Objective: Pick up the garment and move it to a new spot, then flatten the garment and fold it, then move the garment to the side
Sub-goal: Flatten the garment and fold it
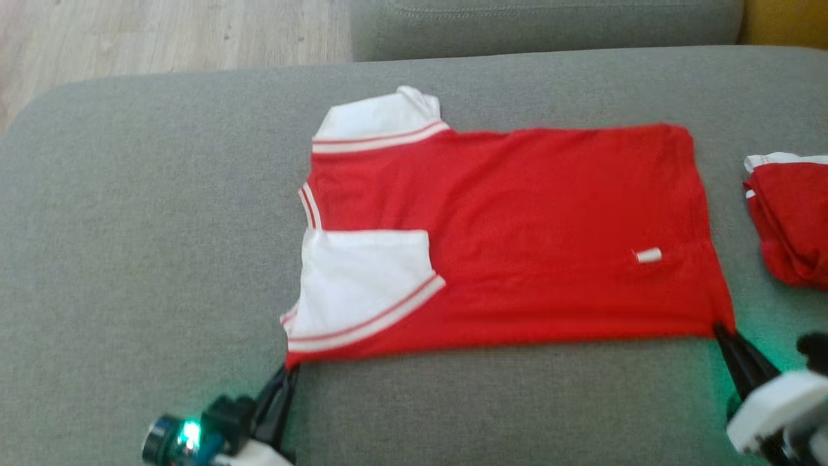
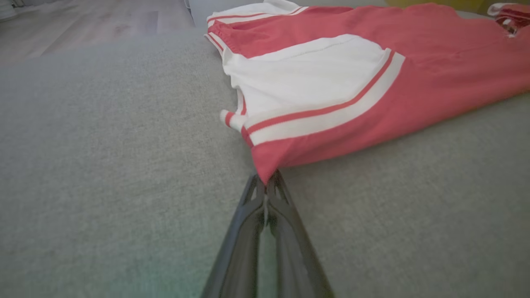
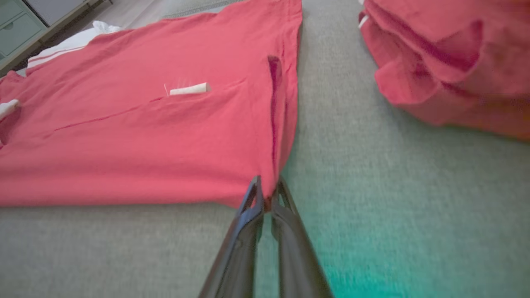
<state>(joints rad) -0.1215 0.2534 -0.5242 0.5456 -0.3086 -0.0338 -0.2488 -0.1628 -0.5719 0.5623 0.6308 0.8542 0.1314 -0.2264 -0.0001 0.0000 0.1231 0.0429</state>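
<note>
Both clamped! Left pincer (image 1: 289, 370) nips the garment (image 1: 517, 213) at its shoulder corner, right pincer (image 1: 719, 330) the hem corner. It spreads flat on the cushion (image 1: 162, 226) just beyond both tips. A two-corner hold, likely to drag the whole garment nearer.

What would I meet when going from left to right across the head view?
The left gripper, shut on the garment's corner → near white sleeve → small white tag → right gripper, shut on another corner → second red garment.
</note>
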